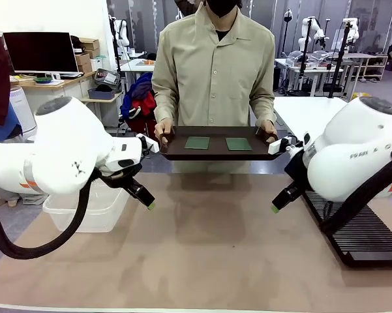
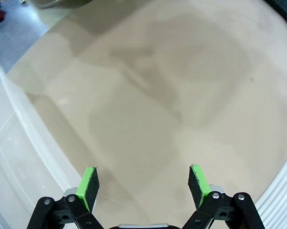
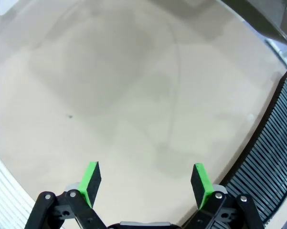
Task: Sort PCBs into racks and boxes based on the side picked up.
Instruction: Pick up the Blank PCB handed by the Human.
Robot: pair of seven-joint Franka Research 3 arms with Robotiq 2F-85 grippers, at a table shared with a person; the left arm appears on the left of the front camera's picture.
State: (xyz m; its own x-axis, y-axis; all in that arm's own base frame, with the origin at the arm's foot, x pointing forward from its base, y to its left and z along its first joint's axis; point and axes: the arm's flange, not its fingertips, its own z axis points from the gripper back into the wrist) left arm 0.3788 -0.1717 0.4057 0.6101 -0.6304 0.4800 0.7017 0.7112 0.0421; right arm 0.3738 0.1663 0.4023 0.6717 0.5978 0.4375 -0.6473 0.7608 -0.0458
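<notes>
1. Currently the left pincer (image 2: 143, 183) is spread wide, holding nothing (a clear box (image 2: 9, 157) sits just beside it).
2. The right pincer (image 3: 145, 183) is spread likewise, with the black rack (image 3: 272, 157) close alongside.
3. Two PCBs (image 1: 197, 142) lie flat on a dark tray (image 1: 215, 155), well beyond both pincers, held by a person's hands (image 1: 163, 134) at the counter's (image 1: 209, 261) far side.

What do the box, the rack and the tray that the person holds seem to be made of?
The box: translucent plastic, slightly glossy; its inside shows through the walls. The rack: black and matte, with fine ribs; probably plastic, possibly coated metal. The tray: dark brown, smooth and dull; wood or plastic, I cannot tell.
</notes>
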